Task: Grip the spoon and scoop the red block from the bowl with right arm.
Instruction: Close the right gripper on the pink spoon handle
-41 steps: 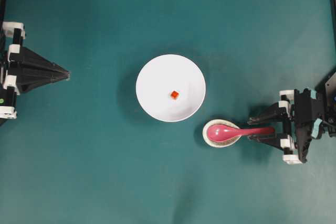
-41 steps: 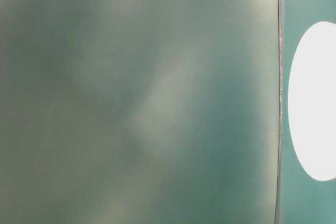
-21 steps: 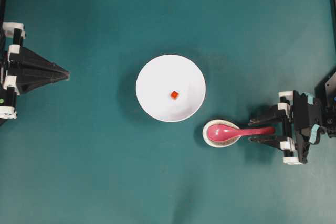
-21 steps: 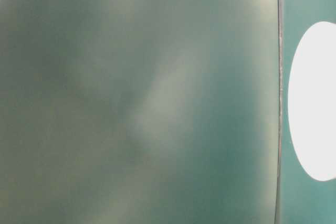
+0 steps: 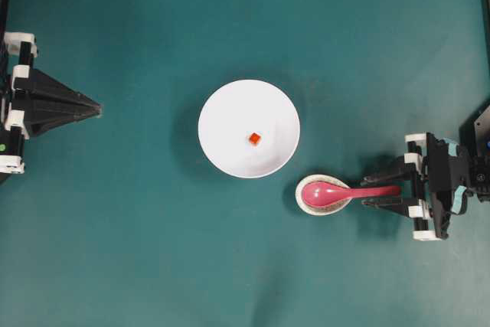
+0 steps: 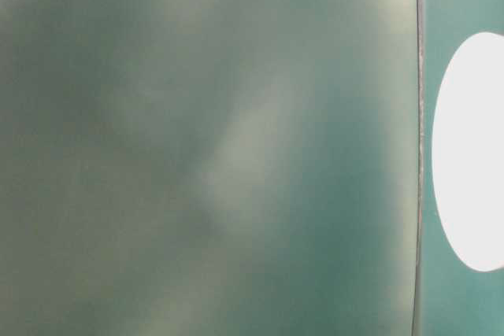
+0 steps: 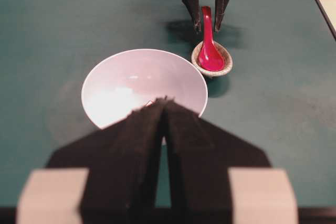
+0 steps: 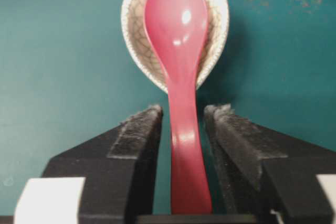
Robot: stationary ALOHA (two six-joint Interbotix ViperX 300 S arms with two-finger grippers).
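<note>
The magenta spoon [image 5: 329,191] lies with its scoop in a small speckled dish [image 5: 306,204] and its handle pointing right. My right gripper [image 5: 367,191] is open, its jaws on either side of the handle with a thin gap on each side, as the right wrist view shows around the spoon [image 8: 178,35]. The white bowl [image 5: 210,112] sits at the table's middle with the tiny red block [image 5: 254,138] inside. My left gripper [image 5: 96,109] is shut and empty at the far left, pointing at the bowl [image 7: 121,77].
The speckled dish [image 8: 218,24] sits just off the bowl's lower right side. The table-level view is mostly a blurred green surface with the bowl [image 6: 472,151] at its right edge. Teal table surface surrounds the dishes.
The right gripper's jaws have narrowed around the spoon handle. The spoon, the bowl, the block and the left arm have not moved.
</note>
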